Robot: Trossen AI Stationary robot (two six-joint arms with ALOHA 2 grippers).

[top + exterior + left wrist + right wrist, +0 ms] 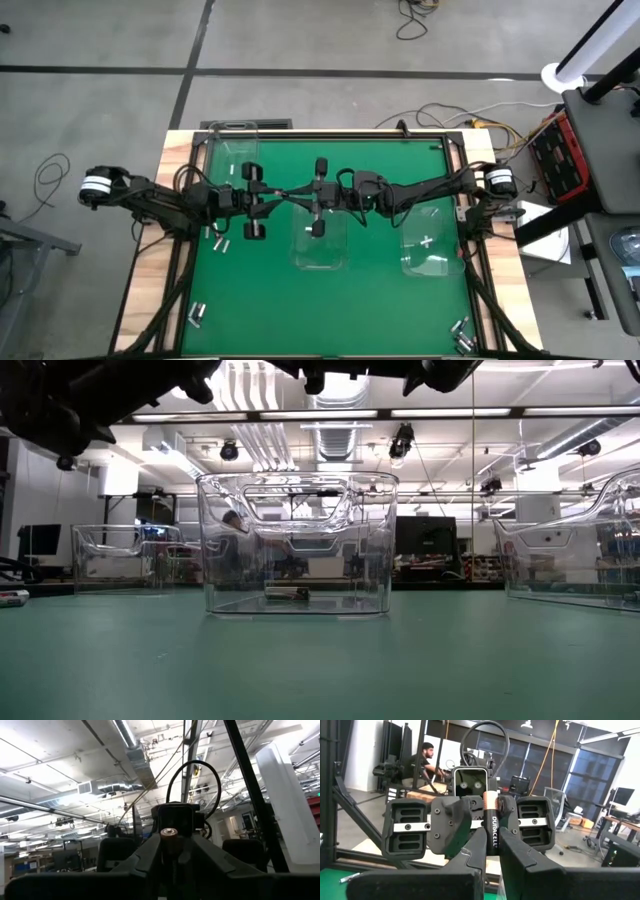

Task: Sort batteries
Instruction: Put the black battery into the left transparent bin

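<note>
One black and copper battery [492, 827] hangs above the green mat, between my two grippers, which meet fingertip to fingertip. My left gripper [288, 194] reaches in from the left. My right gripper [303, 193] reaches in from the right. Both are shut on this battery, just left of the centre clear bin [320, 262]. Silvery batteries lie inside the far-left bin [228, 170], the centre bin [308, 228] and the right bin [427, 241]. More lie loose on the mat [218, 240]. My left gripper pinches the battery's copper end [491, 804] between its two fingers [465, 815], coming level from the table's left. In its own wrist view that end [170, 834] shows end-on between the fingers. The battery is lifted clear of the mat. My right gripper pinches the battery's black body [492, 842], at the other end from the copper end, between its two fingers [517, 857]. It comes level from the table's right, and the fingers lie along the battery. The battery stands upright in its wrist view.
Three clear bins stand on the mat: far left [250, 128], centre, and right [432, 268]. Loose batteries lie at the near left [197, 315] and the near right corner [462, 335]. One more lies at the left in the low view [12, 598]. A dark frame edges the mat.
</note>
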